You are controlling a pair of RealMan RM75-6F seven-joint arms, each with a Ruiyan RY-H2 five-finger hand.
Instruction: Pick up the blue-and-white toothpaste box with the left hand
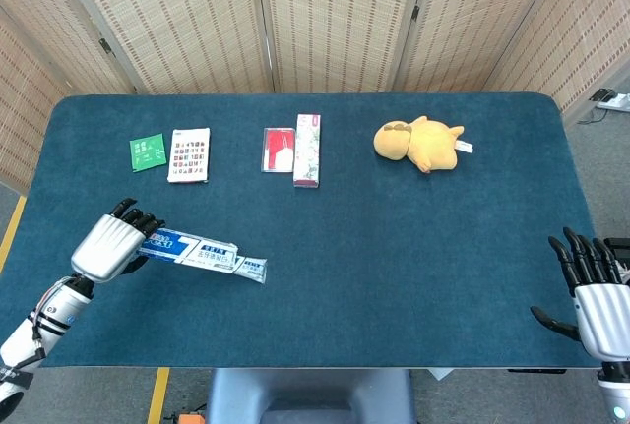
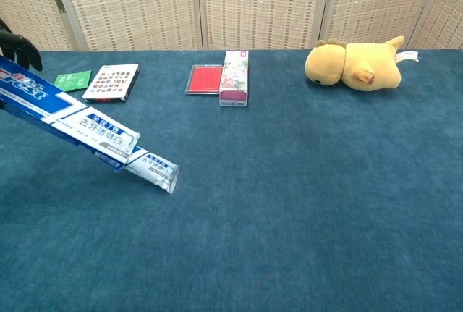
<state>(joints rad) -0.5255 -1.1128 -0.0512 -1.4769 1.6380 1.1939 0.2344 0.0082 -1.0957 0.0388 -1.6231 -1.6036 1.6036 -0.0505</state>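
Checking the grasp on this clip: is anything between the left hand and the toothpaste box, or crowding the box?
Nothing visible does. The left hand already holds the toothpaste box at one end. The tube is sliding out of the tilted box's open lower end. The nearest things, the green card and the patterned card, lie apart.

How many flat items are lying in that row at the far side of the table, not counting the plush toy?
4: green packet far left, patterned card beside it, red case mid-table, floral box against the case's right side. None look hidden.
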